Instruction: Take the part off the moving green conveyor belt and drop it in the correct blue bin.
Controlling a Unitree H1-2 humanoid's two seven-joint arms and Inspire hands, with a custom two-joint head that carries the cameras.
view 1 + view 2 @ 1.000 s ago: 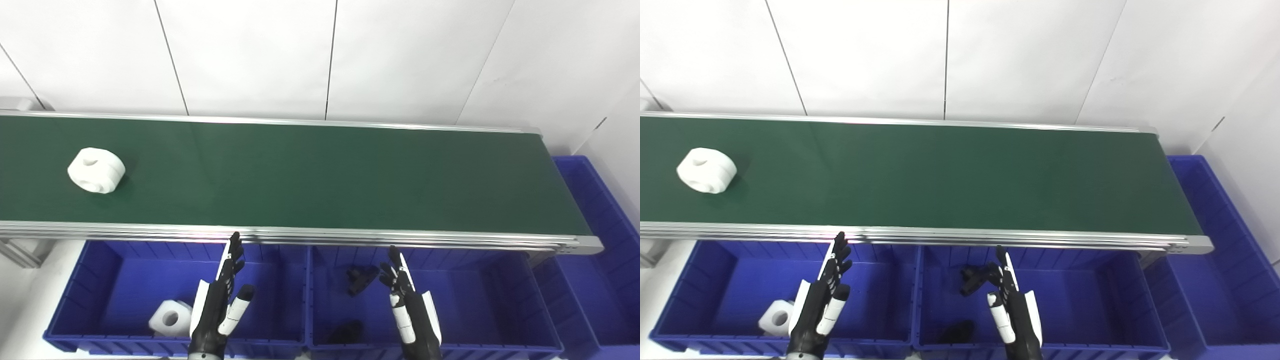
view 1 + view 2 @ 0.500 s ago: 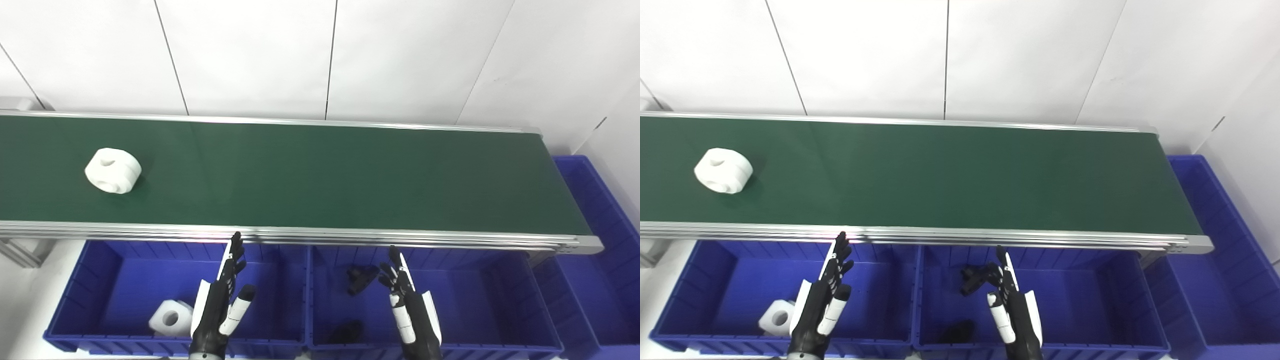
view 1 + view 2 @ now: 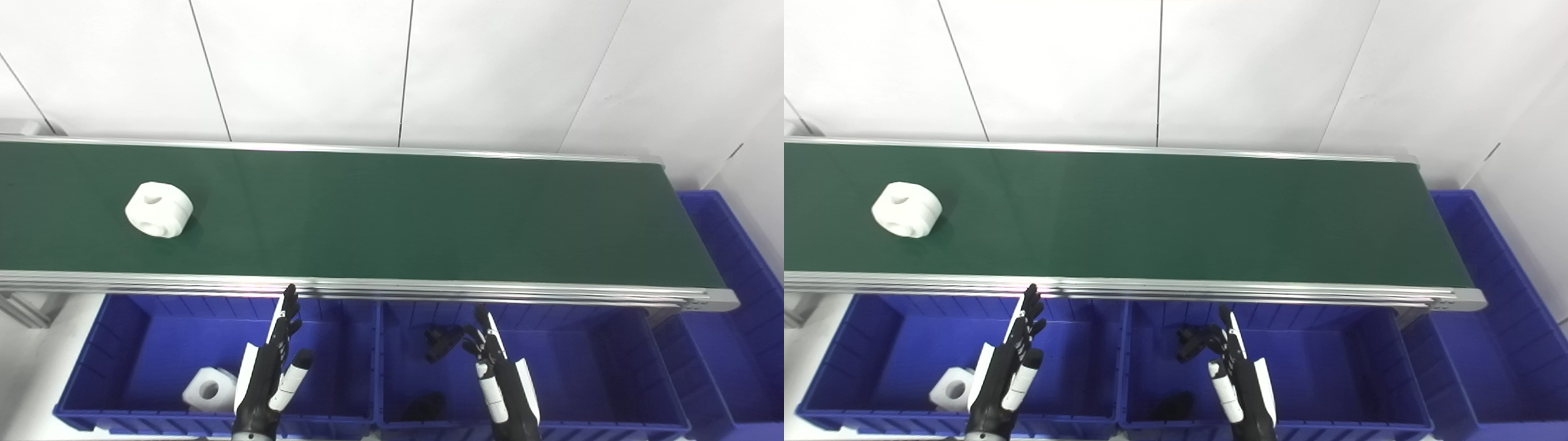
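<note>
nearest, both hands hover empty over the blue bins, short of the conveyor belt's [image 3: 392,214] near rail. left hand [image 3: 269,373], fingers straight and spread, holding nothing, above the left bin [image 3: 116,343]. right hand [image 3: 499,380], likewise released and empty, above the middle bin [image 3: 582,361].

left bin holds one white part [image 3: 208,389] with a round bore. middle bin holds two small black parts [image 3: 442,340], shape too dark to read. a third bin [image 3: 729,245] sits past the belt's right end.

farther out, on the belt, well left of the left hand: the white part [image 3: 159,209], lying flat, a chunky ring with a hole in its top face.

judgement: looks like rigid moulded plastic, light, smooth and a bit slick. best hold is across the outer sides, thumb opposite fingers, not by the hole. it matches the white piece, so left bin is likely correct. not yet within easy reach.
</note>
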